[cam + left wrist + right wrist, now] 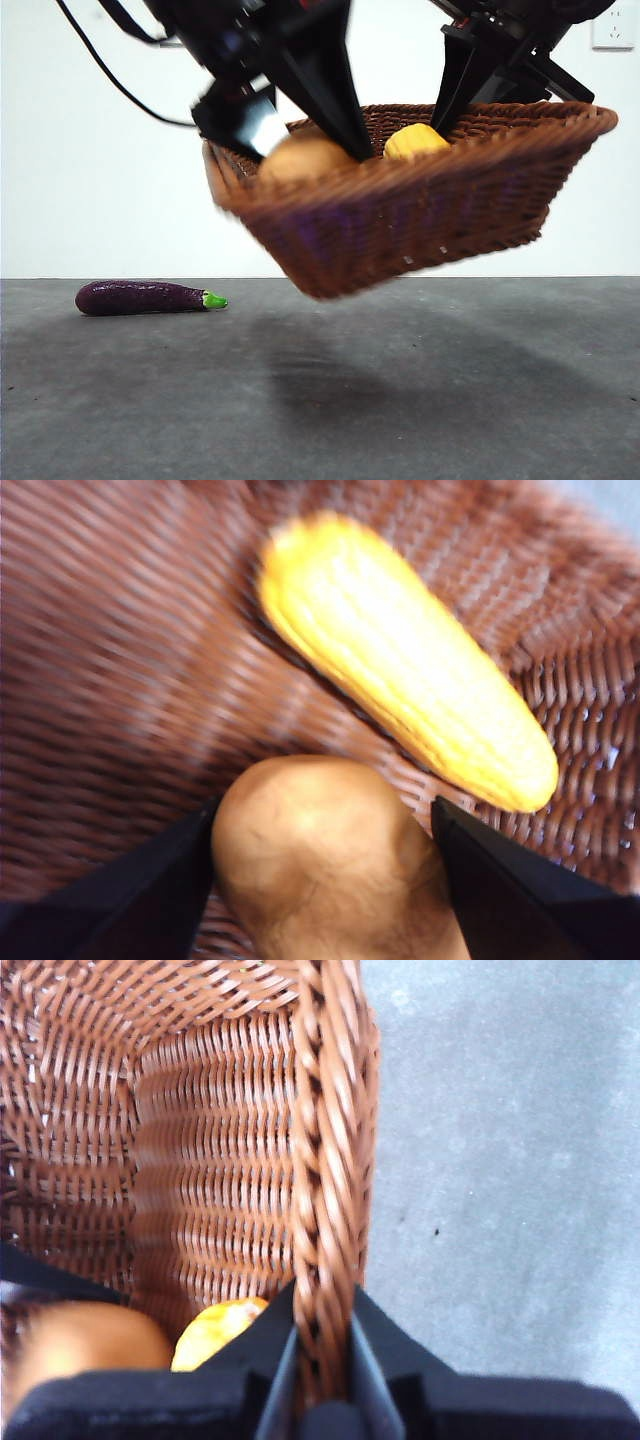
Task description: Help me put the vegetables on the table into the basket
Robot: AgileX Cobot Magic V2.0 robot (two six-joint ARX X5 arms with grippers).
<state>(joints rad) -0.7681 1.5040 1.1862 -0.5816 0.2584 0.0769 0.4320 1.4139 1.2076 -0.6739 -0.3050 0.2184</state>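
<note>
Desk: dark grey, matte, slightly speckled, runs full width of front view up to white wall behind. Only one thing lies directly on it: slim dark purple eggplant, on its side, far back at left, bright green stem pointing to right. Soft dark shadow on desk near middle. In right wrist view, same grey surface visible, few small dark specks.

Wicker basket is off the worktop, tilted, dark reddish-brown weave with braided rim. Inside: brown oval potato and bumpy yellow oblong vegetable, the potato still held in the left gripper, the yellow one lying on the basket floor. Slim dark purple eggplant, green stem, lies flat on the worktop, well apart from the basket.
</note>
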